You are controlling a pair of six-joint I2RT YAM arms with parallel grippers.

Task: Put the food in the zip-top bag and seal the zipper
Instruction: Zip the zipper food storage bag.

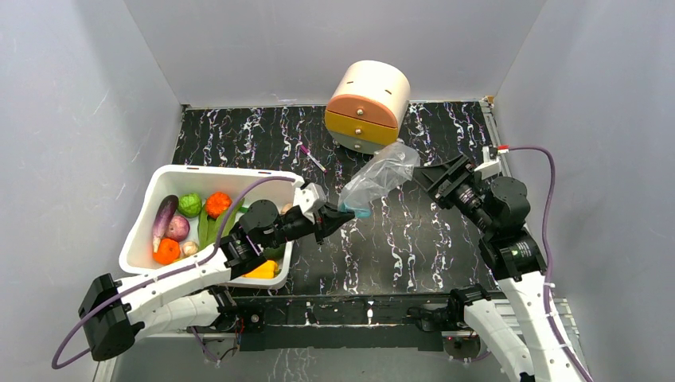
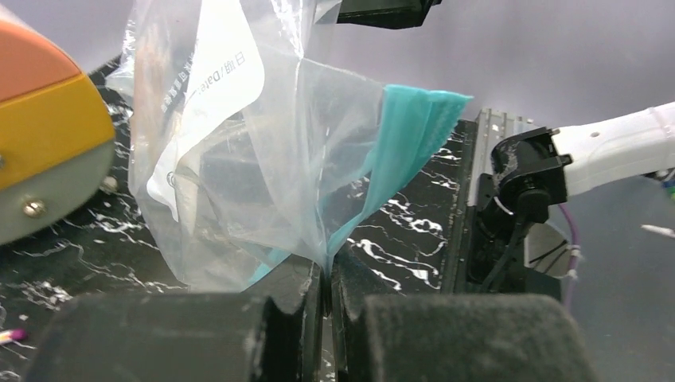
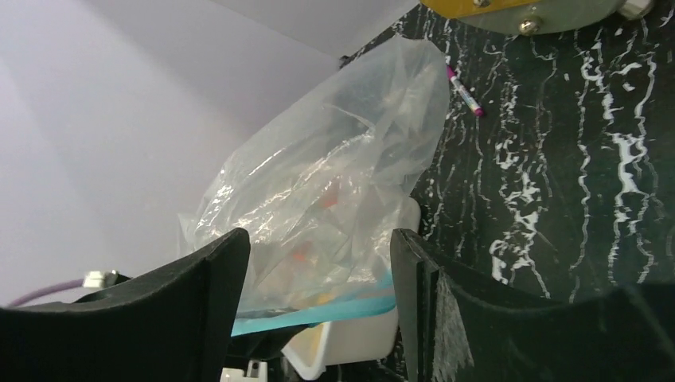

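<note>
The left tool (image 2: 326, 274) is closed, and it pinches a lower edge of the zip-top bag (image 1: 380, 177) between its two pads. From this pinch the clear plastic rises up and away, off the bench (image 1: 398, 247). The blue-green zipper (image 2: 410, 127) runs up just to the right of the tool, folded and not pressed together along what I can see.

At the far end of the bag is the right tool (image 3: 318, 243). Its jaws stand apart, with the bag just in front of them, and I cannot tell if they touch it.

Behind the left tool, beside its arm, is the white tub (image 1: 159, 179). All the food that I can see lies in it: the purple eggplant (image 1: 165, 215), a green piece (image 1: 189, 204), an orange fruit (image 1: 218, 204) and a yellow pepper (image 1: 263, 270) among others. Beyond the bag stand a round drawer box (image 1: 368, 107) and a pink marker (image 1: 312, 157), not part of the work.

In my judgement the task is at its beginning. The bag is held up but looks empty, though the creased plastic hides part of its inside. No food is placed yet, and filling and sealing are both left.
</note>
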